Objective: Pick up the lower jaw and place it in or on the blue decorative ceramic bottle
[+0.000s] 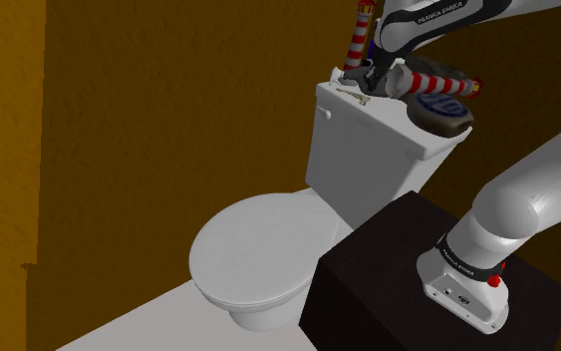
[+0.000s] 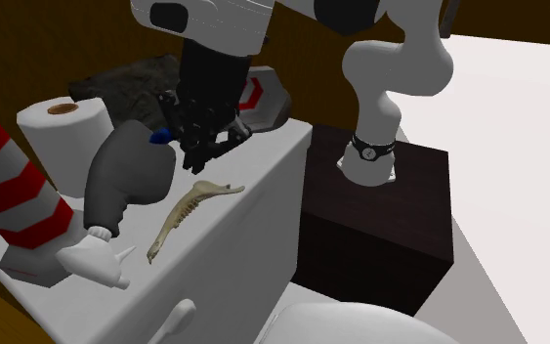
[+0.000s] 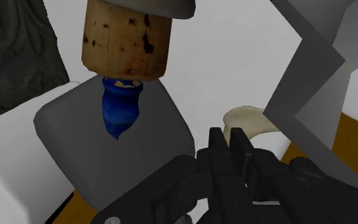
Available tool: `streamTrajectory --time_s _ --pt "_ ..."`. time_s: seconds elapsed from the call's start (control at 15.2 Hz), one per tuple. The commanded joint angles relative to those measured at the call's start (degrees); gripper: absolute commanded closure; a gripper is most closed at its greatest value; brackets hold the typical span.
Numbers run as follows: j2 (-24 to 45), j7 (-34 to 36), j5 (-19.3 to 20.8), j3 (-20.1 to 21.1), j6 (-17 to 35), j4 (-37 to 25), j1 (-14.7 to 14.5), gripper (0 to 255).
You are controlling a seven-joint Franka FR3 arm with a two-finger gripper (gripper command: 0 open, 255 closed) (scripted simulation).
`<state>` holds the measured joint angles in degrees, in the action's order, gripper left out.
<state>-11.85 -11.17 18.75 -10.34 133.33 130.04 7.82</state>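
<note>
A: Okay, tool state?
B: tool (image 3: 229,139) is narrow, the two black fingers meet, nothing clasped between them
A: Lower jaw?
B: lower jaw (image 2: 183,213), pale bone, lies flat on the white tank lid (image 2: 263,181) of the toilet (image 1: 253,254), just under the tool's tips. Wrist view has its curved end poking out right past the fingertips. Touching or not, can't tell, but it isn't gripped
A: And the bottle?
B: blue bottle (image 3: 120,111) is close beside the tool, off to one side of the fingers. I see a blue neck under a big cork stopper (image 3: 126,35), and a grey block (image 3: 117,156) lies behind it
A: Anything else near?
B: red-and-white striped thing (image 2: 4,181) and a toilet roll (image 2: 60,122), both further from the tool than the grey block, same lid. A small white figure (image 2: 95,259) sits past the far end of the jaw
A: Arm?
B: it comes off the dark stand (image 2: 380,230) next to the toilet, tool pointing down at the lid
</note>
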Motion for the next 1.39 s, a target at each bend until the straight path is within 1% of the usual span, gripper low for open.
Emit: streamTrajectory --time_s 0.0,0.33,0.4,0.53,0.59,0.73,0.79,1.32 --pt "0.0 0.0 0.0 0.0 0.0 0.0 0.0 255" --pt "0.0 0.0 0.0 0.0 0.0 0.0 0.0 255" --pt "0.0 0.0 0.0 0.0 0.0 0.0 0.0 0" --pt "7.13 -8.96 -6.73 -1.43 -7.07 -9.63 -1.78 0" --pt "10.91 -12.99 -9.7 -1.81 -10.94 -14.76 -2.22 0" --pt "18.93 -20.08 -14.75 -1.83 -19.33 -25.74 -2.17 0" --pt "22.79 -22.87 -16.64 -1.54 -23.44 -31.12 -1.8 0" --pt "24.12 -22.96 -16.78 -1.23 -18.0 -27.02 -1.23 0"
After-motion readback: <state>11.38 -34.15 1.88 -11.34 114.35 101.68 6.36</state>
